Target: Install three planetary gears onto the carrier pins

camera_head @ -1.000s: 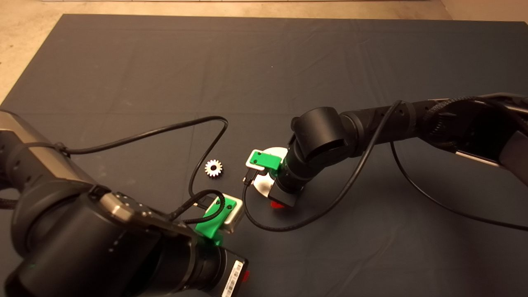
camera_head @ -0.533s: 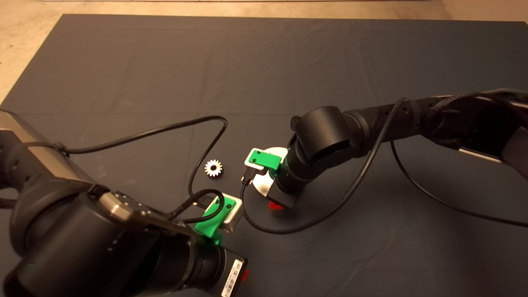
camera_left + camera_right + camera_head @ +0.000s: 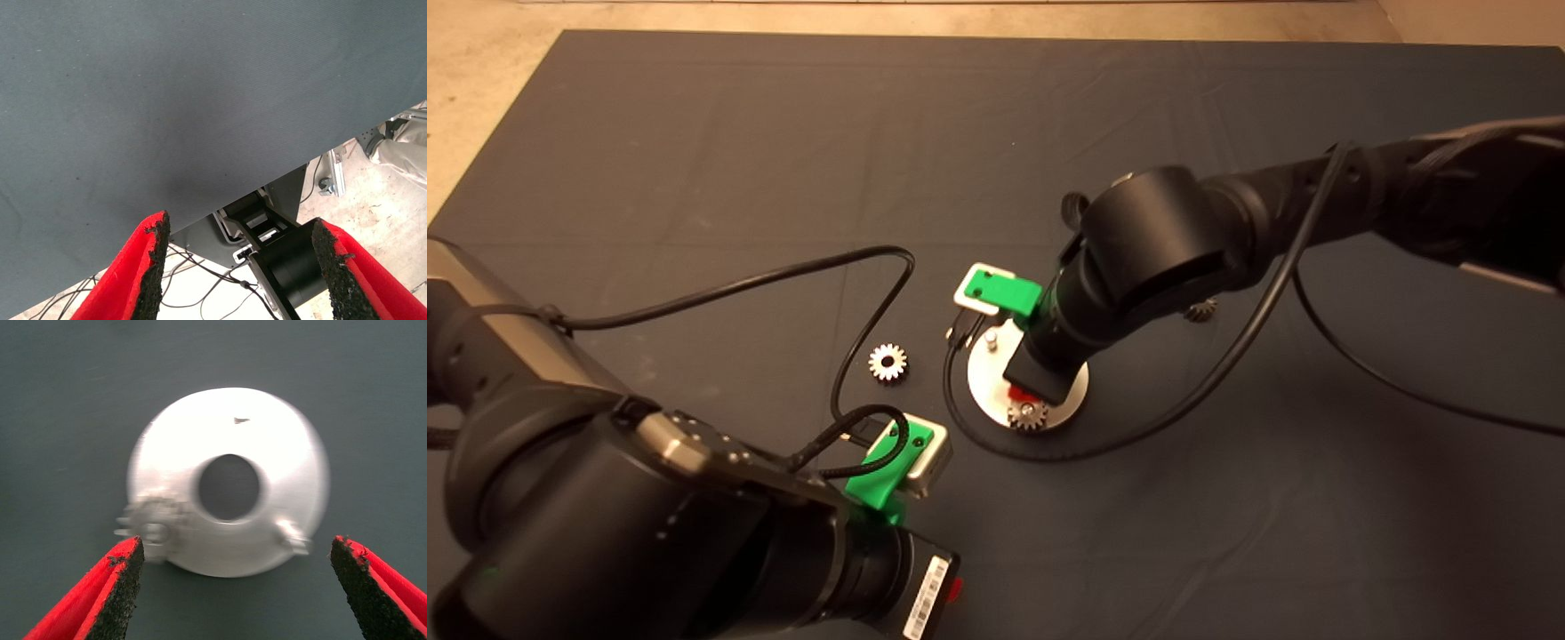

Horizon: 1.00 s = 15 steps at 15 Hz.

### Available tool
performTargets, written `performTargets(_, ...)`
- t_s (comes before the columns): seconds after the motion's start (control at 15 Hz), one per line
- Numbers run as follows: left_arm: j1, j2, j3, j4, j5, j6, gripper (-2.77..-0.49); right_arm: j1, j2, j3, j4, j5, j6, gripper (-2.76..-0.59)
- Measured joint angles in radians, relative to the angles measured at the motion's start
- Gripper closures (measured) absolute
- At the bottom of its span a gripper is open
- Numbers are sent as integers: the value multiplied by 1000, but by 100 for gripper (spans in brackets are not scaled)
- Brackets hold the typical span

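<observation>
The shiny round disc [image 3: 984, 373] lies mid-mat, partly under my right arm. One planetary gear [image 3: 1029, 414] sits on its near pin and also shows in the right wrist view [image 3: 152, 523]. A bare carrier pin [image 3: 991, 340] stands on the far left side of the disc [image 3: 227, 420], and the wrist view shows a bare pin [image 3: 291, 537]. My right gripper [image 3: 1020, 391] hangs above the disc, open and empty [image 3: 237, 547]. A loose gear [image 3: 887, 363] lies left of the disc. Another gear [image 3: 1202, 310] peeks out behind the right arm. My left gripper [image 3: 958, 592] waits open at the lower left.
A black cable [image 3: 871, 293] loops over the mat between the loose gear and the disc. The left wrist view looks past the mat's edge [image 3: 253, 193] at the floor, where the robot's base and cables [image 3: 267, 233] show.
My right gripper has lifted and drawn back from the disc's near edge. A gear now shows seated on the near pin. The left arm has not moved.
</observation>
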<state>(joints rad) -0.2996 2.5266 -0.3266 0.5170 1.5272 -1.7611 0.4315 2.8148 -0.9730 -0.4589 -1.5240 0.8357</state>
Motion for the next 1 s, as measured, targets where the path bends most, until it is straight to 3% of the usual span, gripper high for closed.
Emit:
performTargets(0.07,0,0,0,0,0,0,-147,15,-43,3,3,1,4,-205)
performTargets(0.2,0,0,0,0,0,0,-147,18,-177,14,12,1,15,-205)
performTargets(0.33,0,0,0,0,0,0,-147,25,-309,15,23,-8,26,-205)
performTargets(0.4,0,1,0,0,0,0,-147,32,-360,16,29,-21,30,-205)
performTargets(0.53,0,4,0,3,0,0,-147,28,-386,32,41,-20,36,-205)
performTargets(0.73,-5,3,0,7,0,0,-147,12,-394,47,55,2,42,-205)
performTargets(1.0,-28,11,0,20,0,1,-147,-8,-425,-7,60,-9,45,-205)
